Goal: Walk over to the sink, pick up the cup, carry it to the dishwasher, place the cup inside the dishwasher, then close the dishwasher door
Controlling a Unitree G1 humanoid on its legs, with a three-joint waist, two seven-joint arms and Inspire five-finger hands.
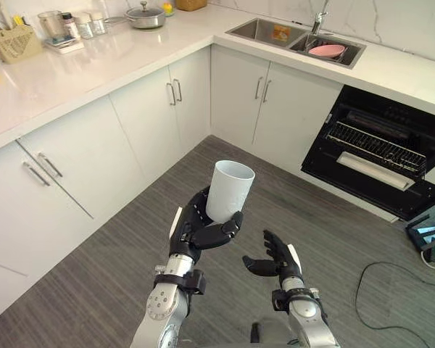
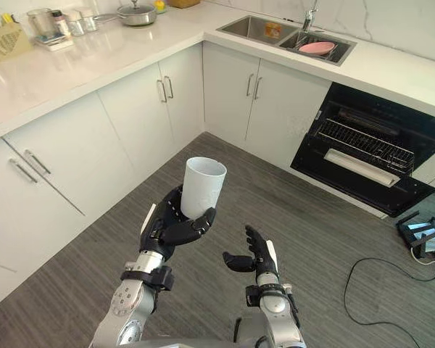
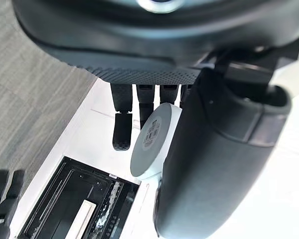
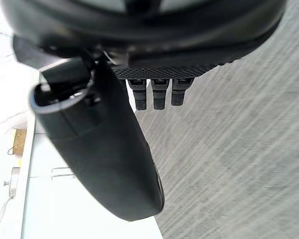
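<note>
A white cup (image 1: 228,190) stands upright in my left hand (image 1: 196,232), whose fingers and thumb curl round its lower part, held above the grey floor. The cup's base (image 3: 150,142) with a small label shows past the fingers in the left wrist view. My right hand (image 1: 275,259) hovers beside it, to the right and lower, fingers relaxed and holding nothing. The dishwasher (image 1: 380,148) stands open at the right under the counter, its door (image 1: 370,181) folded down and a wire rack (image 1: 377,145) visible inside. The sink (image 1: 297,40) is set in the far counter.
A pink plate (image 1: 326,51) lies in the sink's right basin. White cabinets (image 1: 159,109) run along the left and far side under a white counter (image 1: 72,69) holding a pot, jars and a rack. A blue-lit device (image 1: 431,235) and a cable lie on the floor at right.
</note>
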